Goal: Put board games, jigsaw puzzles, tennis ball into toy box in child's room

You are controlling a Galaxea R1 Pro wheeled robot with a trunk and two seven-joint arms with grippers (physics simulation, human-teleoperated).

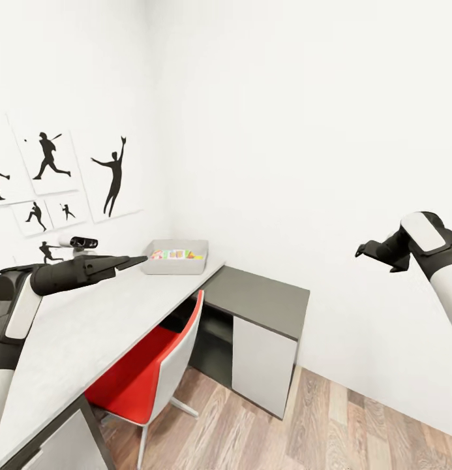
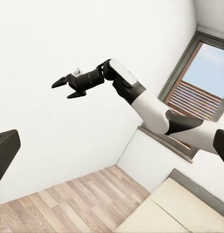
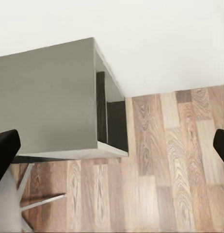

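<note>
bare table [image 1: 89, 326] before toy box [image 1: 177, 256], red chair [image 1: 154, 372] tucked beneath

White walls [image 1: 304, 130] all around me, wood-plank floor [image 1: 304, 424] below. Red chair [image 1: 147, 365] tucked under, window [image 2: 201, 92] behind.

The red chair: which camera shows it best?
The head view: the red chair shows whole there, seat and white back, tucked under the table. The right wrist view catches what look like its pale legs at one edge. The left wrist view looks toward the floor and window.
</note>
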